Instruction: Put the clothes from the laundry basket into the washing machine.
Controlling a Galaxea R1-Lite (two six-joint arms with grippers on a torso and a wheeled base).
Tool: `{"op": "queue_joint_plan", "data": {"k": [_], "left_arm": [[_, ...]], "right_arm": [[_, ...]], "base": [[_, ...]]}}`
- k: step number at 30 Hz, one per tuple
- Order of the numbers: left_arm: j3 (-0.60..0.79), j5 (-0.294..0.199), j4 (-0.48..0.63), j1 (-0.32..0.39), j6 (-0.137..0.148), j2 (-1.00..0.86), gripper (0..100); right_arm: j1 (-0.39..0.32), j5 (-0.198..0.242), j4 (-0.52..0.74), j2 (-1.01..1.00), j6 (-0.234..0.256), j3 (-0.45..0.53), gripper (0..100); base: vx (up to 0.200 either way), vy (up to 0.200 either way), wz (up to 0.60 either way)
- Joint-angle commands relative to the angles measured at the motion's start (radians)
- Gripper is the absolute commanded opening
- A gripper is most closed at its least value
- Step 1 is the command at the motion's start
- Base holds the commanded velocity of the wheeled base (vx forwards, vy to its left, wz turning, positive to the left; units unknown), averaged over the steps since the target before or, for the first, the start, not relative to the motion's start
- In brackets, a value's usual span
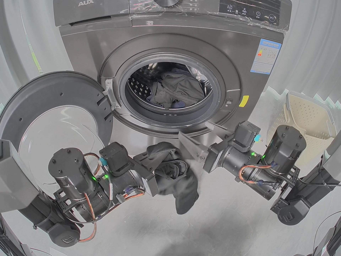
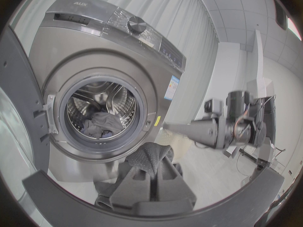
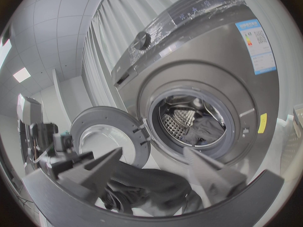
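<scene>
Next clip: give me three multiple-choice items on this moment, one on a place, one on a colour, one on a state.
1. Where does the laundry basket stand?
A) to the robot's right of the washing machine
B) on top of it
C) inside the drum

2. What colour is the garment in the left gripper?
A) white
B) dark grey
C) red

3. What state is the right gripper in?
A) shut on a sock
B) open
C) shut on the door

Answers:
1 A: the basket sits on the floor by the machine's right flank.
2 B: the hanging cloth is dark.
3 B: its fingers stand spread apart.
</scene>
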Motion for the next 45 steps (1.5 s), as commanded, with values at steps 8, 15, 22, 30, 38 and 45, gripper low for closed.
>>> {"op": "queue_joint_plan", "data": {"k": [8,15,22,30,38,45], "left_arm": [[-0.089,0.000,-0.002,0.015,-0.053,-0.049,0],[-0.097,0.002,-0.002,0.016,-0.065,-0.054,0],[-0.094,0.002,-0.002,0.016,-0.065,-0.055,0],[-0.097,0.000,-0.002,0.024,-0.065,-0.057,0],[-0.098,-0.001,-0.002,0.024,-0.065,-0.060,0],[-0.095,-0.004,-0.002,0.024,-0.065,-0.075,0]], "right_arm": [[-0.030,0.001,0.000,0.019,-0.002,0.142,100],[-0.034,0.007,0.003,0.036,-0.008,0.176,100],[-0.045,0.012,0.000,0.131,-0.011,0.110,100],[-0.062,0.018,0.001,0.194,-0.025,-0.001,100],[-0.069,0.024,0.000,0.203,-0.025,0.002,100],[-0.057,0.038,0.000,0.248,-0.028,-0.017,100]], "base": [[0.000,0.000,0.00],[0.000,0.000,0.00],[0.000,0.000,0.00],[0.000,0.000,0.00],[0.000,0.000,0.00],[0.000,0.000,0.00]]}}
